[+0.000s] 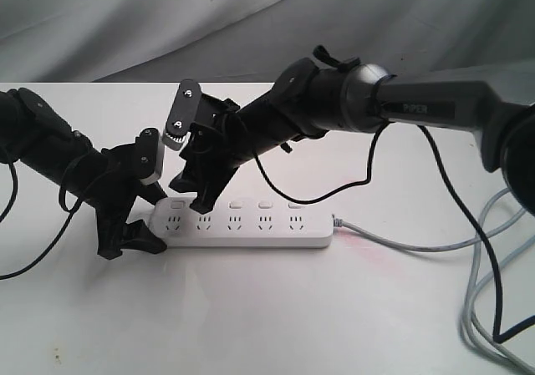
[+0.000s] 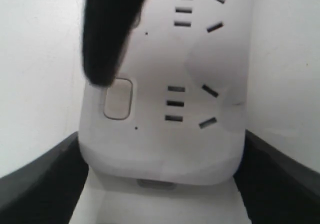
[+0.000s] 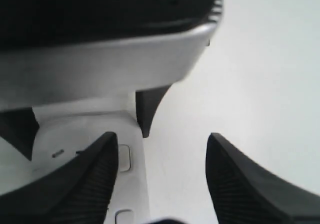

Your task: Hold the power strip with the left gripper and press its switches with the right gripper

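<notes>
L: my left end effector (image 1: 157,220) pinching power strip (image 1: 276,225) left end | R: my right end effector (image 3: 162,139) spread, one fingertip (image 1: 203,200) at switches (image 1: 236,201)

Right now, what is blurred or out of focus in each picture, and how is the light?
Exterior view: even light, faint shadows beside the power strip. Left wrist view: sockets clear, but the finger of the right gripper is a dark blur. Right wrist view: the left gripper, close to the lens, is out of focus; the ribbed pads are sharper.
</notes>
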